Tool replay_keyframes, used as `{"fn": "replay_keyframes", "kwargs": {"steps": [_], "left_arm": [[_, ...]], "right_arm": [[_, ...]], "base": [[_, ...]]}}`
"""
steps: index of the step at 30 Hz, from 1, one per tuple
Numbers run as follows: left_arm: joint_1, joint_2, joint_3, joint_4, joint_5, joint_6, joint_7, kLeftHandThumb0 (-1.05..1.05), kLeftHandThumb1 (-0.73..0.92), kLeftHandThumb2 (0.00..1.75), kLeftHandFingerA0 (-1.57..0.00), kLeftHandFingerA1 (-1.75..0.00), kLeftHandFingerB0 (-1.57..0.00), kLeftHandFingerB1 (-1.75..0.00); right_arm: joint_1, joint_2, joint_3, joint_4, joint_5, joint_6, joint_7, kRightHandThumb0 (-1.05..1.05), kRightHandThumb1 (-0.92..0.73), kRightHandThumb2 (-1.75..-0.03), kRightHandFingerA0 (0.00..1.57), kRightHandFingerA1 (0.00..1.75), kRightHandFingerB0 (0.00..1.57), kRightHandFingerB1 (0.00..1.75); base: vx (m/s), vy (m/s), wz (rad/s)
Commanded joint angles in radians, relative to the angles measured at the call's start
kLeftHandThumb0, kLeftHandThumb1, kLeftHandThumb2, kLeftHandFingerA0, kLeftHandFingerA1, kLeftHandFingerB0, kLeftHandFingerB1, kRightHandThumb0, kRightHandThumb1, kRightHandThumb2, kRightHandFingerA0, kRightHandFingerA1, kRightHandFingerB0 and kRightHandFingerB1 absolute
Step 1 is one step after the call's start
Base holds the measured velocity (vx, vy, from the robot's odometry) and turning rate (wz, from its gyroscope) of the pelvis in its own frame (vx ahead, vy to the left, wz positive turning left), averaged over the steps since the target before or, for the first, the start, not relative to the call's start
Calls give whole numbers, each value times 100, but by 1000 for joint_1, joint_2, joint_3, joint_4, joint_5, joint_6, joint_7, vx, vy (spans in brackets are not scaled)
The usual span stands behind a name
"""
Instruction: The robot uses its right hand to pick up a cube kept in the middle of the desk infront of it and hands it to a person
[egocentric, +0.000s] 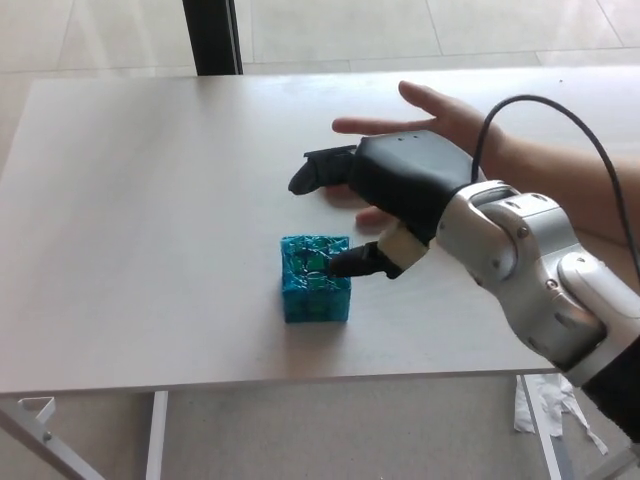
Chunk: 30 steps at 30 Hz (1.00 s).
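Cube sits mid-desk, near the front edge, square to you, no long axis. Your right hand hovers beside it, fingers spread and holding nothing, thumb over its top right corner. Closing off-centre could shove it leftward. A person's hand waits palm-up behind.

The small teal-blue cube wrapped in crinkled shiny foil sits flat near the middle of the pale desk, my thumb tip at its top right edge.
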Motion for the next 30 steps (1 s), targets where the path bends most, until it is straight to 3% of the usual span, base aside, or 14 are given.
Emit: {"fn": "replay_keyframes", "kwargs": {"steps": [1, 8, 16, 21, 22, 23, 24, 25, 26, 27, 28, 30], "left_arm": [[6, 18, -10, 7, 11, -27, 16, -49, 62, 59, -62, -55, -57, -43], [7, 12, -19, 11, 11, -26, 23, -50, 63, 59, -61, -55, -56, -42], [-2, 15, -29, 8, 14, -22, 31, -51, 64, 60, -61, -55, -55, -43], [-9, 14, -34, 16, 17, -32, 28, -53, 68, 61, -62, -53, -55, -43], [-11, 13, -39, 17, 22, -33, 30, -53, 69, 61, -62, -50, -53, -42], [-12, 12, -40, 19, 23, -31, 32, -53, 69, 61, -62, -50, -53, -42], [-12, 13, -35, 20, 16, -31, 31, -52, 69, 61, -63, -53, -54, -43], [-9, 16, -36, 15, 16, -37, 30, -52, 69, 61, -63, -58, -57, -45], [-10, 16, -35, 14, 14, -33, 31, -54, 69, 61, -63, -58, -56, -44], [-8, 18, -41, 12, 21, -38, 34, -56, 69, 61, -62, -57, -57, -44], [-9, 17, -33, 12, 11, -36, 27, -55, 68, 61, -62, -57, -57, -45], [-9, 16, -28, 13, 6, -36, 22, -55, 68, 60, -62, -57, -57, -45]], "right_arm": [[-21, 41, 10, 28, -75, 67, 17, -78, -63, -60, 30, 60, 39, 43], [7, 116, -6, 90, -84, 113, -8, -79, -61, -59, 30, 63, 36, 45], [14, 106, 44, 90, -143, 170, 74, -90, -67, -60, 33, 68, 27, 45], [23, 123, 54, 80, -157, 210, 94, -91, -64, -60, 37, 94, 27, 48], [24, 126, 58, 77, -161, 211, 99, -91, -64, -60, 39, 114, 27, 49], [26, 128, 61, 75, -163, 210, 100, -91, -64, -60, 39, 114, 27, 49], [26, 128, 75, 69, -166, 204, 120, -91, -50, -94, 47, 97, 22, 55], [32, 132, 78, 66, -166, 199, 114, -95, -51, -95, 52, 105, 24, 56], [32, 134, 83, 61, -168, 211, 129, -97, -53, -75, 40, 92, 23, 51], [33, 138, 90, 55, -172, 219, 139, -93, -66, -60, 39, 94, 25, 48], [36, 139, 94, 50, -175, 224, 143, -93, -64, -59, 36, 84, 25, 47], [39, 140, 102, 37, -182, 236, 160, -91, -63, -60, 34, 81, 22, 46]], "base": [[0, 0, 0], [0, 0, 0], [0, 0, 0], [0, 0, 0], [0, 0, 0], [0, 0, 0], [0, 0, 0], [0, 0, 0], [0, 0, 0], [0, 0, 0], [0, 0, 0], [0, 0, 0]]}}
